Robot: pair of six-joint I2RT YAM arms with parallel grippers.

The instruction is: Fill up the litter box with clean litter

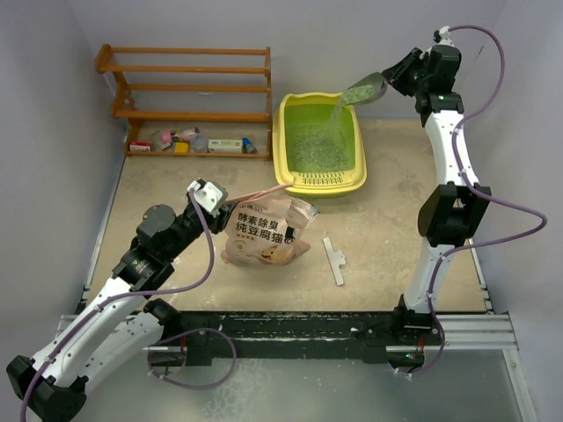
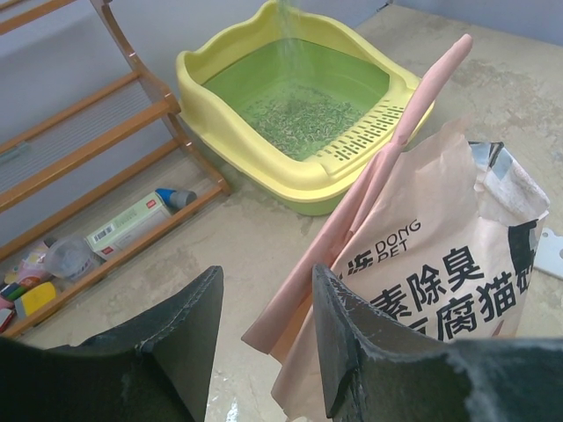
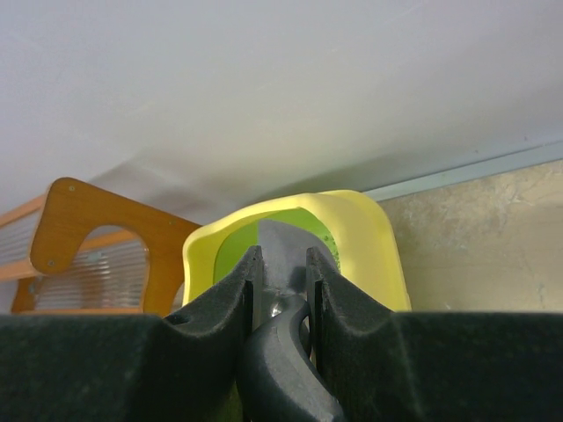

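The yellow litter box (image 1: 354, 179) with its green basin stands at the back centre; it also shows in the left wrist view (image 2: 211, 88) and the right wrist view (image 3: 369, 237). My right gripper (image 1: 400, 75) is shut on the grey scoop (image 1: 365, 89), held tilted above the box's back right corner. Clean litter (image 1: 339, 107) pours from it in a stream onto the layer of granules (image 2: 303, 119) in the basin. My left gripper (image 2: 264, 290) is open, beside the left edge of the pink-tan litter bag (image 1: 264, 230), not touching it.
A wooden shelf rack (image 1: 189, 88) with small items stands at the back left. A white strip (image 1: 334, 260) lies on the table right of the bag. Walls close the left, back and right sides.
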